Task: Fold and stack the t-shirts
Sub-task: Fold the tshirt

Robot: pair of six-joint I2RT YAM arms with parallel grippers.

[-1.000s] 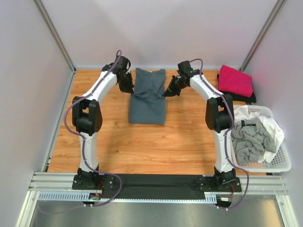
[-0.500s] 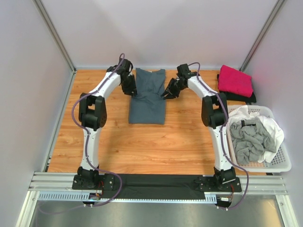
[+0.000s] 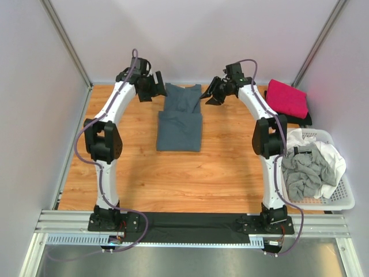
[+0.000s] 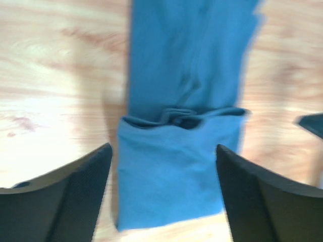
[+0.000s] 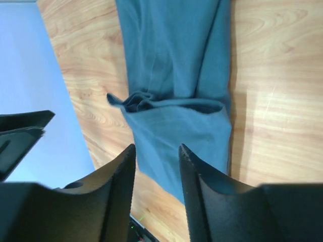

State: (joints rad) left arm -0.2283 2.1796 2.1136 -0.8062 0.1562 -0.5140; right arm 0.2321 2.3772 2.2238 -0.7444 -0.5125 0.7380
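Blue-grey t-shirt point(image 3: 180, 124) lies mid-table, part-folded, one end doubled over. Left gripper point(image 3: 157, 85) and right gripper point(image 3: 209, 97) hover at its far corners — jaws apart, empty. Magenta t-shirt point(image 3: 286, 98) sits folded far right; basket point(image 3: 345, 203) holds crumpled t-shirts point(image 3: 305, 173), not yet folded.

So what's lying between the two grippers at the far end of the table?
The slate blue-grey t-shirt: its far end lies on the table between the left gripper and the right gripper, clearest in the top view.
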